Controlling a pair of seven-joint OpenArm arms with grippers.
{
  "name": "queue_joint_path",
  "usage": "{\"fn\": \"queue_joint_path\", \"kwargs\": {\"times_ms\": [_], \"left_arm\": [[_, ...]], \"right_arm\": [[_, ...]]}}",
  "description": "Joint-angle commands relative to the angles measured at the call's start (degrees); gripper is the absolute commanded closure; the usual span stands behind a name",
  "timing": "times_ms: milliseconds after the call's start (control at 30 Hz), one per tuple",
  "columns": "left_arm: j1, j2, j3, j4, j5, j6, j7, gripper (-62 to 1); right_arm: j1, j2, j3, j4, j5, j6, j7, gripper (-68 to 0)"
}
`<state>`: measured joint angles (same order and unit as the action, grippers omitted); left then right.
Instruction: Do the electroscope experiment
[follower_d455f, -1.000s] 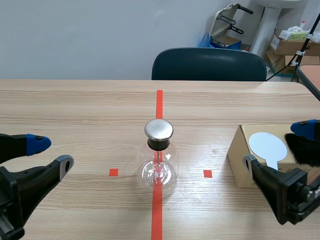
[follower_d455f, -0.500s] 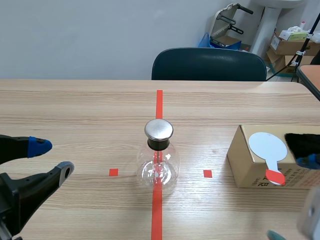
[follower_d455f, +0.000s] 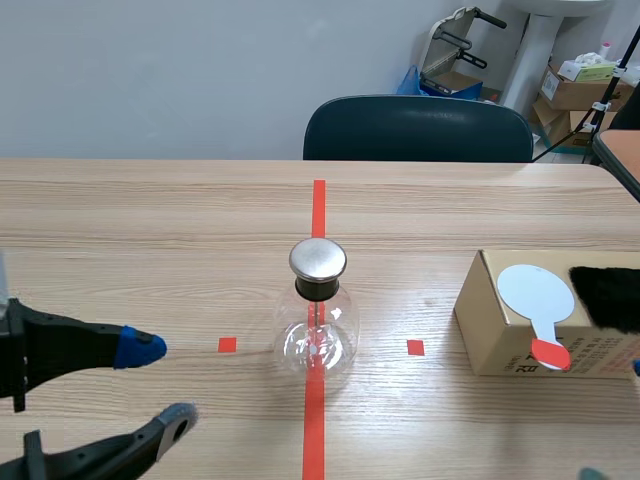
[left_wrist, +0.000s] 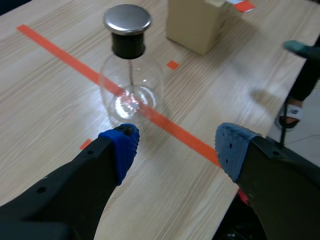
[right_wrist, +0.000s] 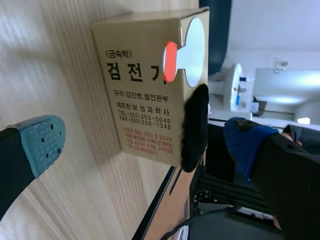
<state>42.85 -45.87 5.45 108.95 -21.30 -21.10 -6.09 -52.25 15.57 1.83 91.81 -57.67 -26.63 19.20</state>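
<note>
Wooden table (follower_d455f: 150, 220), box (follower_d455f: 500, 345) near its edge

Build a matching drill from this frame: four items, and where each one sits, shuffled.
Column one:
1. glass flask
2. metal cap
3. cardboard box
4. white paddle

Column two:
a. lying flat on the box top
b. standing on the long red tape line
c. off to the robot's right of the flask
d. topping the flask's black neck

Pairs: 1-b, 2-d, 3-c, 4-a
</note>
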Motion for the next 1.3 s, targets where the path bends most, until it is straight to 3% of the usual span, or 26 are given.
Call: {"fn": "queue_joint_path", "kwargs": {"times_ms": [0,233,633,767,1267], "left_arm": [[-0.04,-0.48,0.87,0.68,-1.07,-0.39,-1.68,-35.8],[-0.04,-3.87,4.96,0.72,-1.88,-2.71,-5.33,-35.8],[-0.07,-4.83,6.16,1.38,-1.86,-3.19,-6.58,-35.8],[-0.07,-4.83,6.16,2.58,-1.86,-3.76,-6.58,-35.8],[-0.04,-4.83,6.23,3.43,-3.26,-5.27,-6.56,-35.8]], "right_arm": [[1.79,0.76,-0.37,0.61,0.44,-1.81,-0.04,-67.9],[7.5,0.76,-4.52,-2.93,-0.11,-5.33,-3.56,-67.9],[14.88,0.76,-8.33,-5.79,-1.11,-5.05,-8.22,-67.9],[17.07,0.76,-8.39,-8.35,-1.68,-3.58,-8.46,-67.9],[21.62,0.74,-10.78,-11.56,-2.19,-3.37,-8.26,-67.9]]}}
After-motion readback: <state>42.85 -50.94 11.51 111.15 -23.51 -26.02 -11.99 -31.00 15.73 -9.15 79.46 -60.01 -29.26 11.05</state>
